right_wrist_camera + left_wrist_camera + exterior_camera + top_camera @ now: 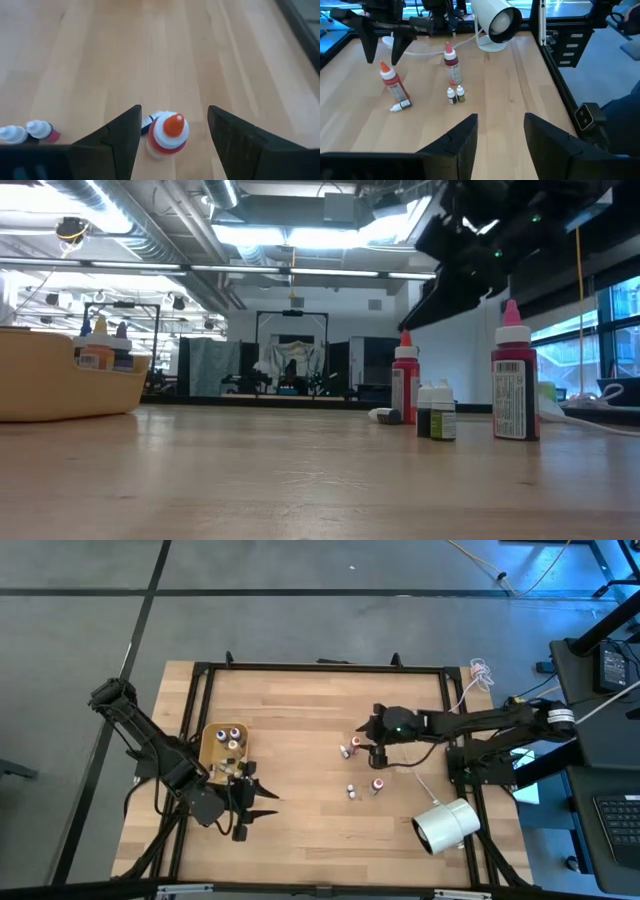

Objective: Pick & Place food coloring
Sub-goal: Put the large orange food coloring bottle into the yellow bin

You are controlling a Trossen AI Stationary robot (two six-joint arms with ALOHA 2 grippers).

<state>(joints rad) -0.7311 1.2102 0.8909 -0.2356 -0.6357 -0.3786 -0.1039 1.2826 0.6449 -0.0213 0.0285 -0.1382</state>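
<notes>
The right arm is reaching in over the counter (300, 710), its right claw (174, 131) hanging open and empty directly above an upright orange-capped bottle (168, 134). The left arm is crouching beside the tan tray (212, 745), its left claw (501, 137) parted, holding nothing. Other food coloring bottles (352, 790) are standing mid-counter; their labels are unreadable.
</notes>
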